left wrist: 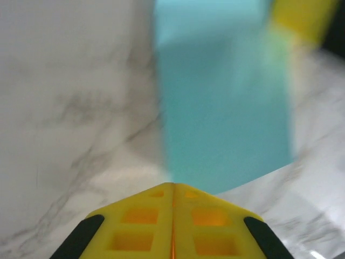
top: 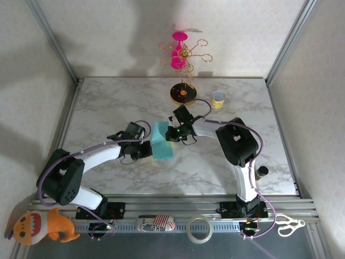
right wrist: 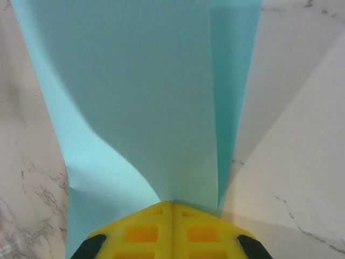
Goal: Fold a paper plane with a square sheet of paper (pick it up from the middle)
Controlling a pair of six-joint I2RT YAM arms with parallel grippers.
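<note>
The square sheet of paper (top: 163, 141) sat folded over near the middle of the marble table (top: 108, 108), between the two arms, part of it lifted off the surface. The right pincer (right wrist: 172, 204) was closed, with the sheet's fold pinched at the tips of its yellow fingers (right wrist: 205, 232). The left pincer (left wrist: 173, 186) was closed too, its tips at the sheet's left edge; whether it gripped that edge was unclear. Farther back stood a round black-and-yellow stand base (top: 183, 93).
</note>
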